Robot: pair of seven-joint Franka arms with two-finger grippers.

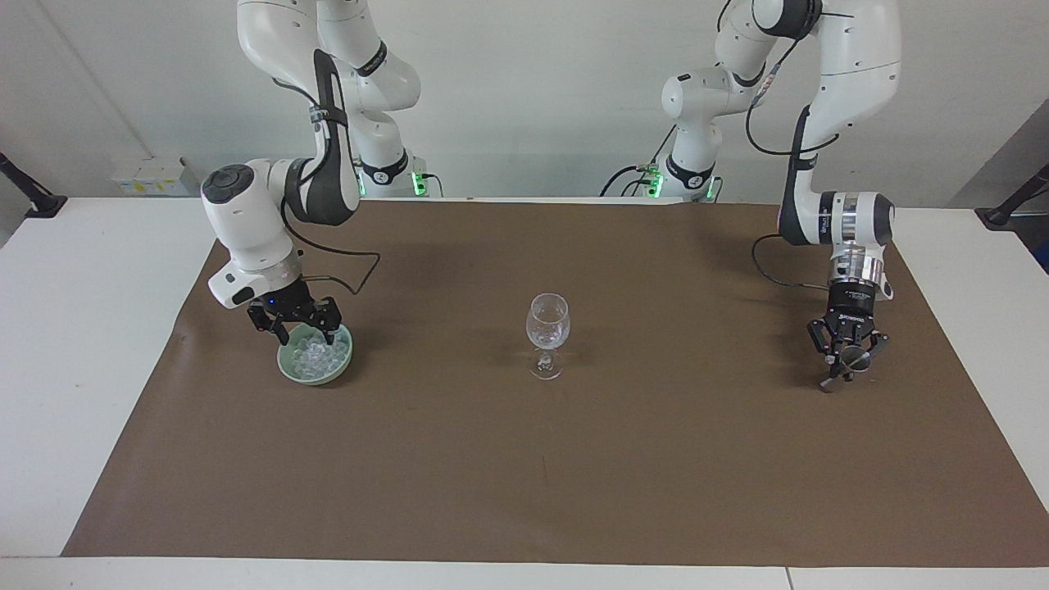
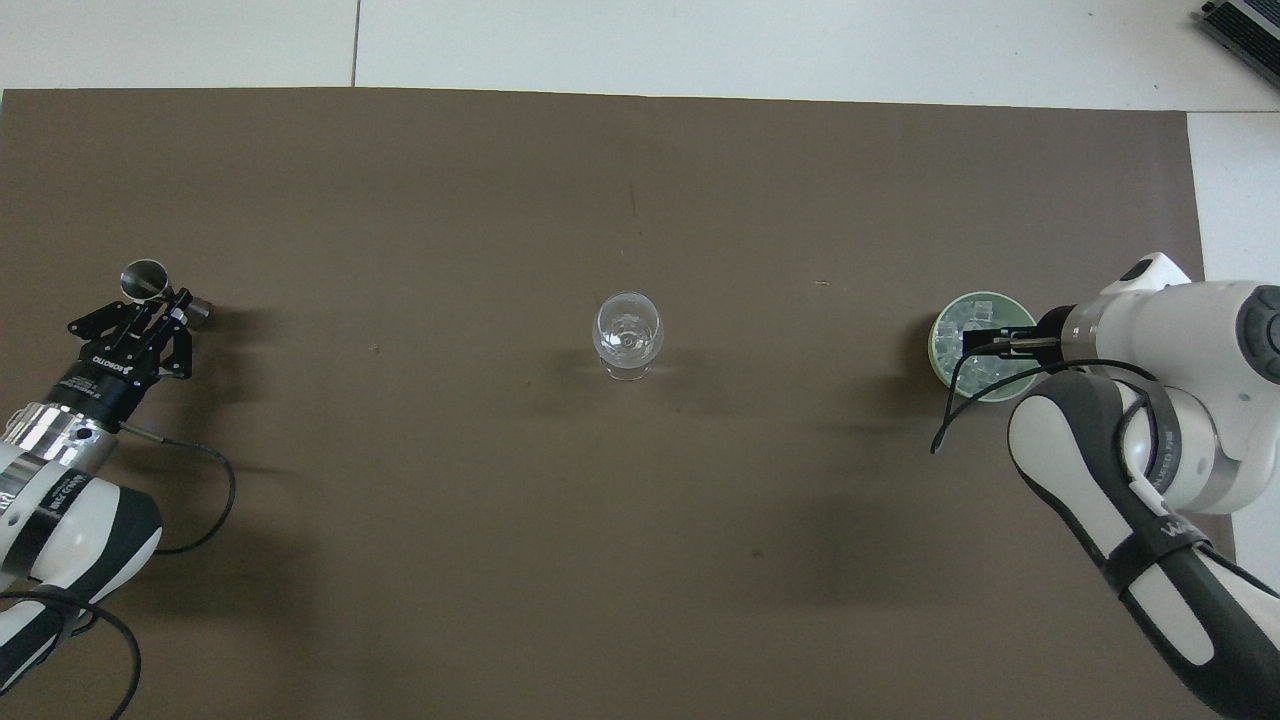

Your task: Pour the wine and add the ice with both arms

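Note:
A clear wine glass stands upright mid-mat; it also shows in the overhead view. A pale green bowl toward the right arm's end holds several whitish-clear ice chunks, seen from above too. My right gripper is open, its fingertips down at the bowl's rim over the ice; in the overhead view it covers part of the bowl. My left gripper is shut on a small metal jigger, held tilted just above the mat toward the left arm's end.
A brown mat covers most of the white table. A black cable trails from the left wrist over the mat.

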